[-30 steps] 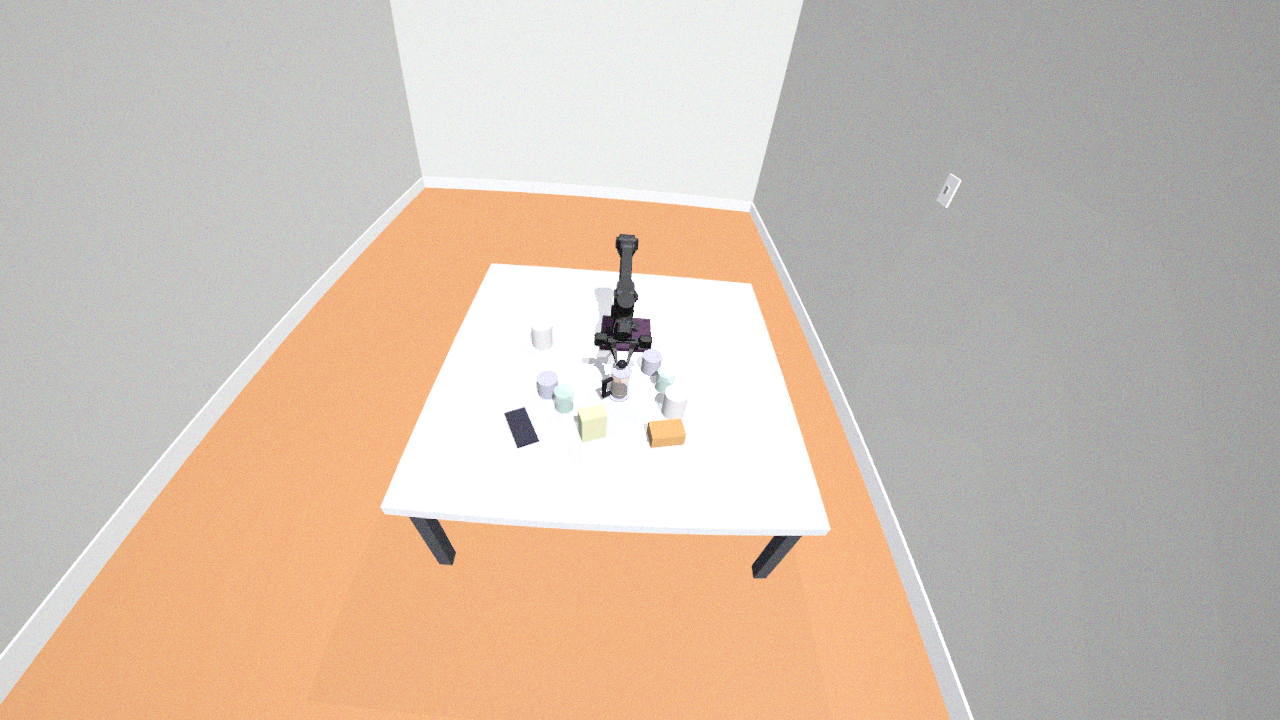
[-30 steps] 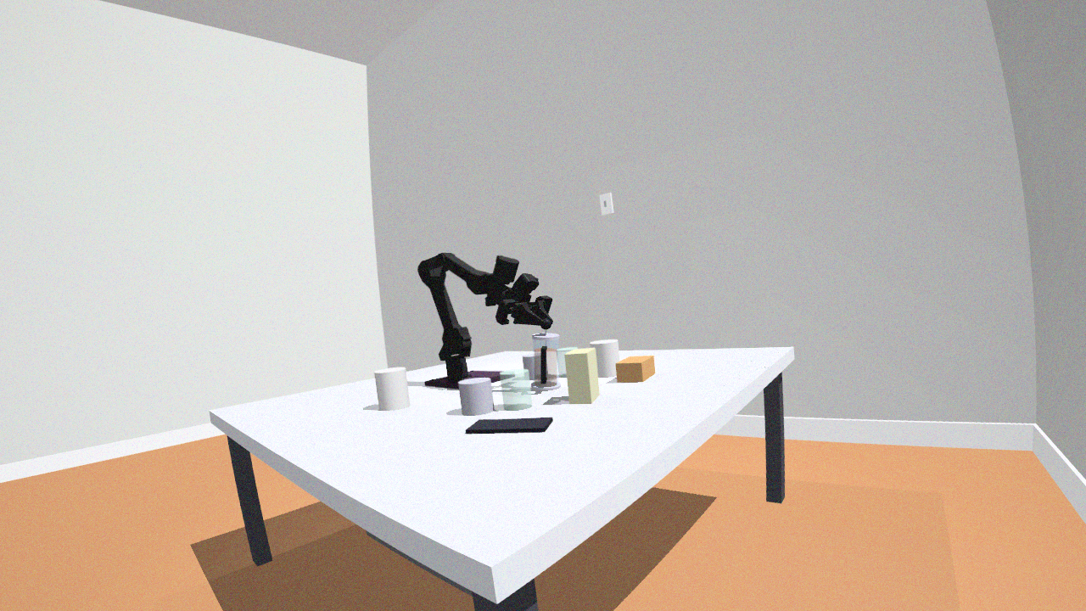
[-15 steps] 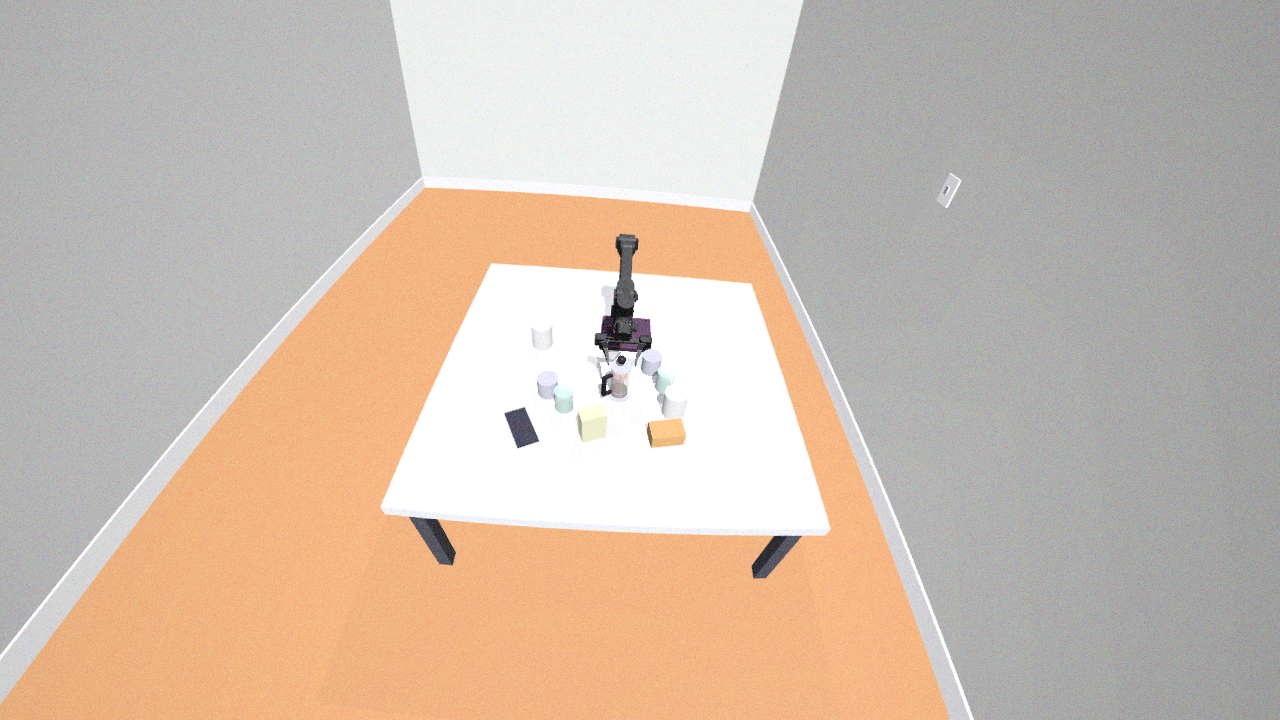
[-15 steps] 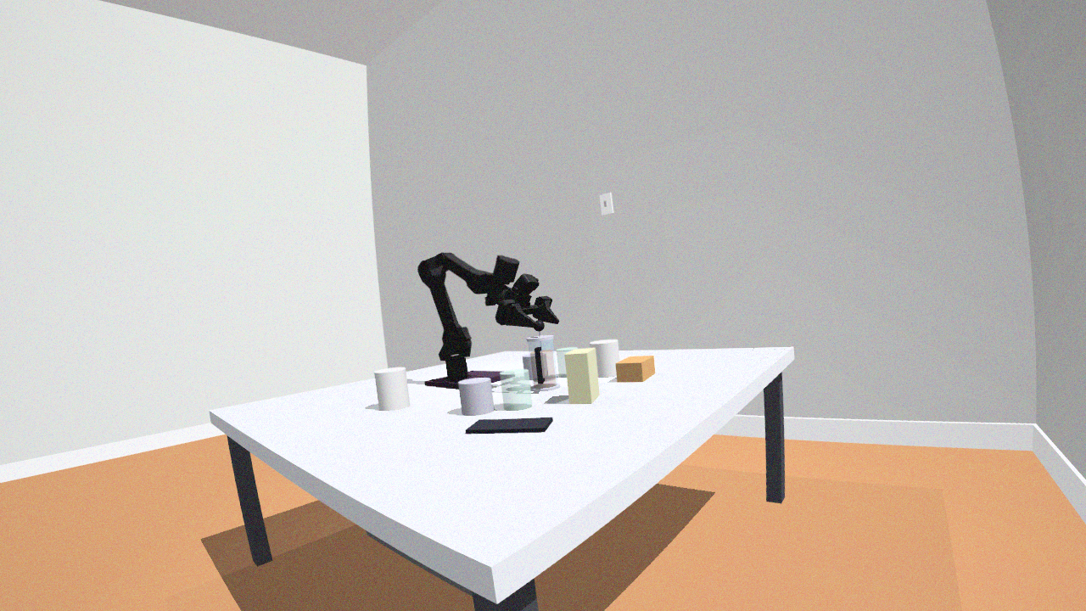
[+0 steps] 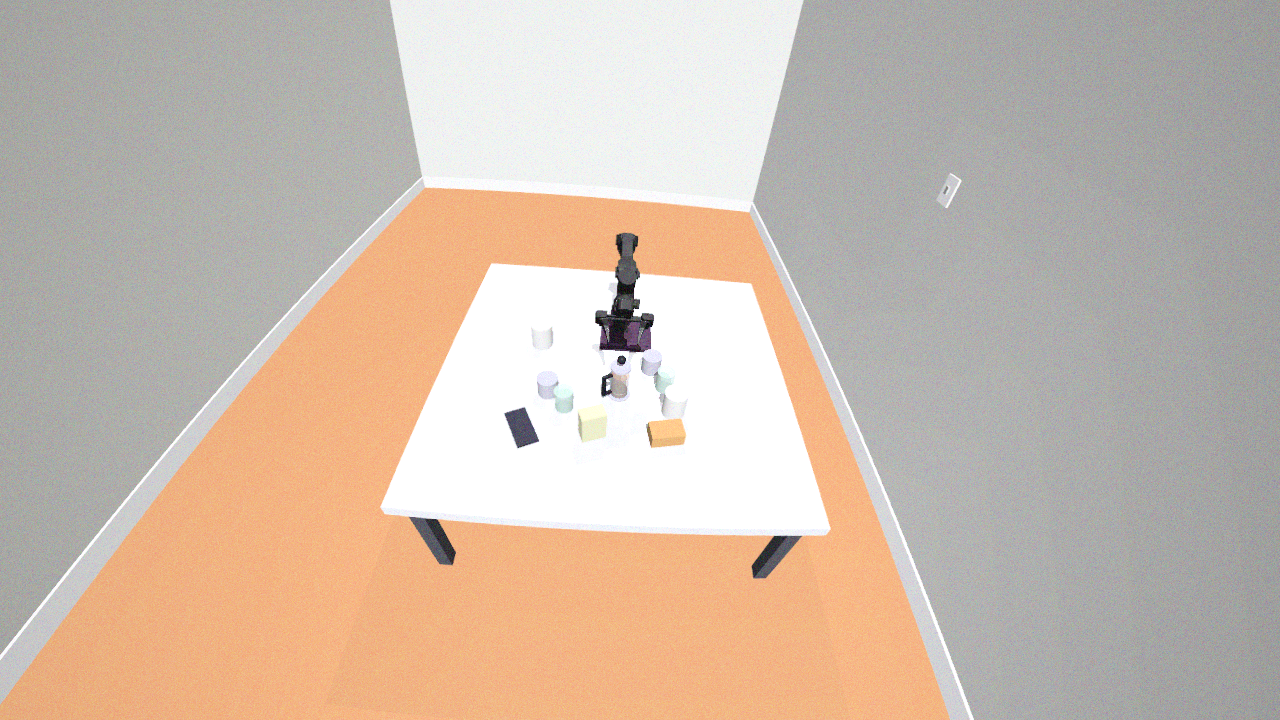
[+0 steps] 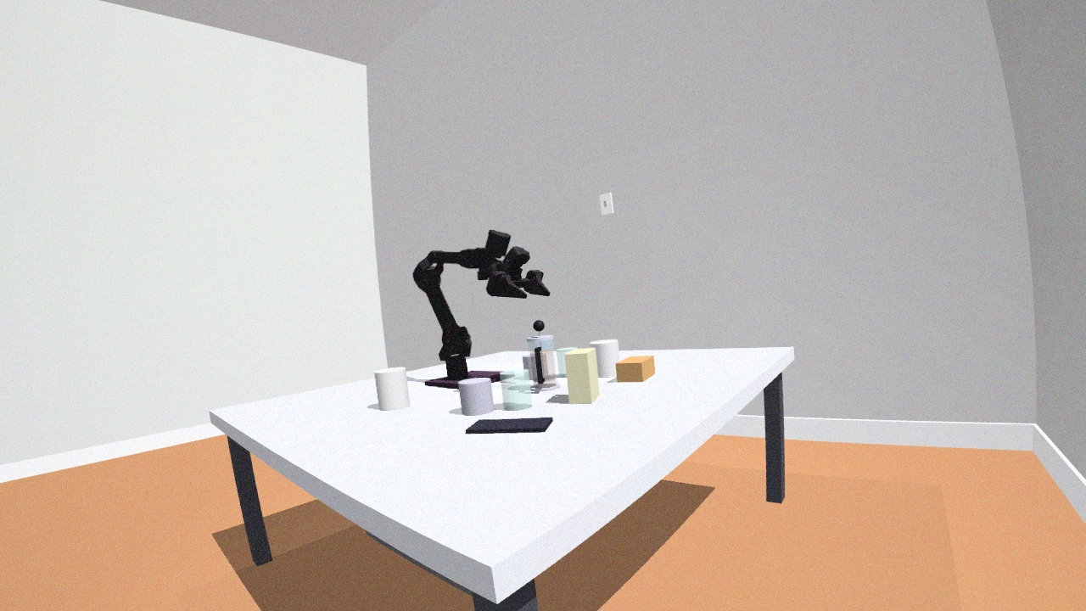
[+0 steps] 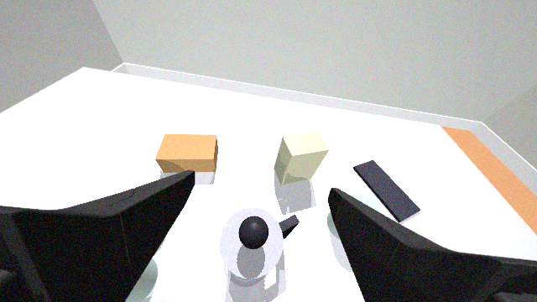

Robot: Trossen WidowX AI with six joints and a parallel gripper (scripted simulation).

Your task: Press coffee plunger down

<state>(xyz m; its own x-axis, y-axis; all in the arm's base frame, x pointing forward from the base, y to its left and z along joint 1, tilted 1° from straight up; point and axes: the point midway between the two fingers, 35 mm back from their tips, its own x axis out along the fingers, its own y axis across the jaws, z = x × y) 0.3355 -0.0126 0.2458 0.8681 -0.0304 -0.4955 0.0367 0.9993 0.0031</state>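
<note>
"Two black fingers on the gripper (image 5: 624,343) (image 6: 536,294) (image 7: 263,180), and how far apart are they?"

"Spread wide, nearly as far as they go. It's released, with nothing between the fingers."

"Is it touching the press (image 5: 619,386) (image 6: 550,364) (image 7: 230,247)?"

"No. The exterior view gives that away: the fingertips hang above the round black knob (image 5: 621,360) (image 6: 538,325) (image 7: 253,232), with a strip of grey wall between. From the wrist, the knob just sits low in the gap between the fingers, so the height is harder to read."

"Anything else one camera catches?"

"A short bit of rod under the knob, in the exterior view; the wrist looks down and the knob hides it. I can't tell whether the plunger is fully down. Top and exterior also show a white cup (image 5: 542,334) (image 6: 392,389) on the table (image 5: 483,483) (image 6: 493,486) (image 7: 105,105), outside the wrist's view."

"And where's the press, how's it facing?"

"Standing on the table between two mint cups (image 5: 563,399) (image 5: 665,380) (image 6: 516,393) (image 6: 566,361), in front of the arm. It's upright, long axis vertical, knob on top. The black handle (image 5: 605,385) (image 6: 539,365) (image 7: 289,226) points to the left of the top picture, and up and right in the wrist one."
</note>
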